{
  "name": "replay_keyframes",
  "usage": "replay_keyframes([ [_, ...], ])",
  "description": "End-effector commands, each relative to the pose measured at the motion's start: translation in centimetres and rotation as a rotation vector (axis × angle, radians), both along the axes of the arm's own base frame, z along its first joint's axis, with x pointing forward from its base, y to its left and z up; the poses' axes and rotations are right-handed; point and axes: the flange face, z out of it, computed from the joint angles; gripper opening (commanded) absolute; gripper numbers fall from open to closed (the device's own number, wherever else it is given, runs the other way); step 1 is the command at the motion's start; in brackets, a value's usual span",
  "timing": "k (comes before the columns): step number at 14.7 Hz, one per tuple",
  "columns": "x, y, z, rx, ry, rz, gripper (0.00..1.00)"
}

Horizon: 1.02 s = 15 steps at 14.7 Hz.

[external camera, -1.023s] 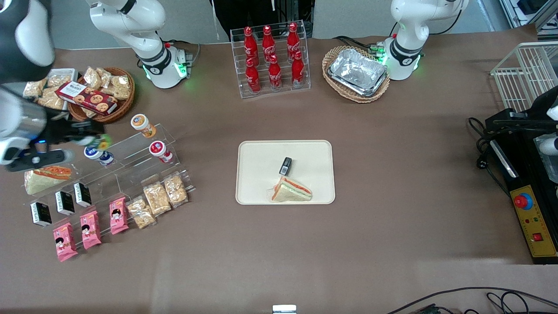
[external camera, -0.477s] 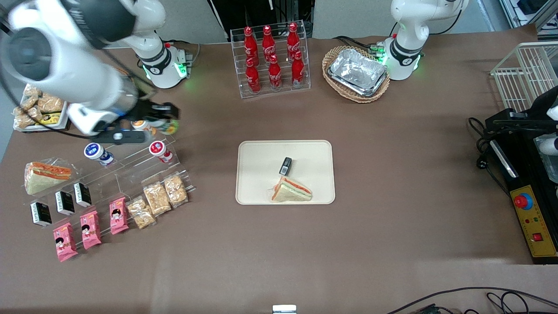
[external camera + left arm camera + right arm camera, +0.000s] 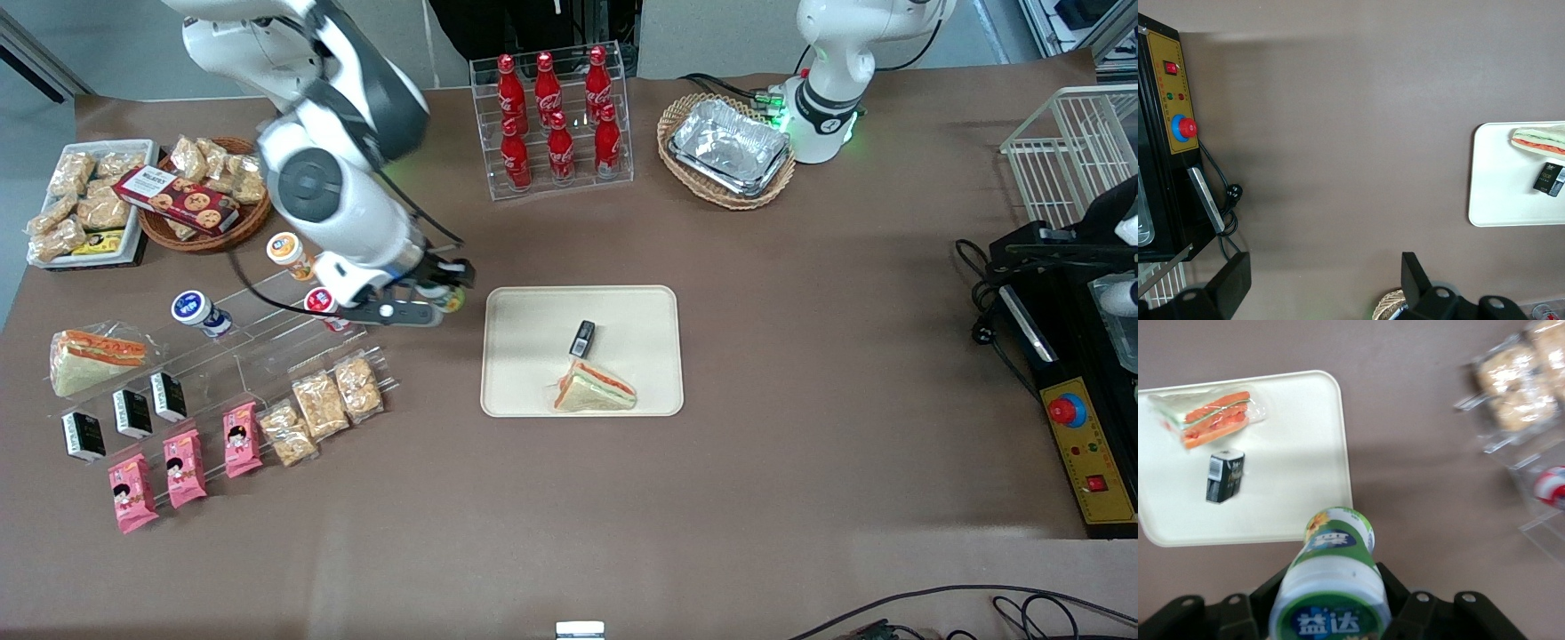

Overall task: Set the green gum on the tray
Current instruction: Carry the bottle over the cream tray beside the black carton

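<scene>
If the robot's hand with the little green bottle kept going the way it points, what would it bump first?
Probably the flat cream-coloured rectangular tray: the hand, shut on the small green-lidded white gum bottle, points at its nearest edge. How high it is above the table is unclear.

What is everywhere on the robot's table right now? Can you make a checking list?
Surface: brown table, flat.
Job's things: green gum held in the gripper, above the table beside the tray, not on it yet. The tray already holds a sandwich and a small black box.
Clutter: clear rack with blue-lidded bottle, snack bags, pink packets; cola bottles; foil trays in a basket.
Grippers: gripper shut on the green gum.
Cables: black cables by the control box; more at the table's near edge.
Surroundings: white wire basket.
</scene>
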Motion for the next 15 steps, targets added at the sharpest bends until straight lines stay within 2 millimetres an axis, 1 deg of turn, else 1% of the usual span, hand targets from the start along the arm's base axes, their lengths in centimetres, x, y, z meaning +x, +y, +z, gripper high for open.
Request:
replay_keyframes([
  [1,-1.5,1.5,-5.4,0.006,-0.018,-0.053,0.52],
  [2,-1.7,2.6,-7.1,0.010,-0.011,-0.057,0.52],
  [4,-1.6,3.8,-10.7,0.017,-0.001,-0.072,0.52],
  [7,-2.4,5.9,-15.0,-0.001,0.005,-0.094,0.52],
  [9,-3.0,6.6,-17.3,-0.040,-0.007,-0.089,0.52],
  [11,-3.0,7.0,-18.9,-0.039,-0.017,-0.093,0.52],
  [12,-2.9,6.9,-19.4,-0.035,-0.019,-0.097,0.52],
  [14,-3.5,7.9,-20.5,-0.025,-0.022,-0.086,0.52],
  [15,-3.5,7.9,-21.0,-0.021,-0.022,-0.088,0.53],
])
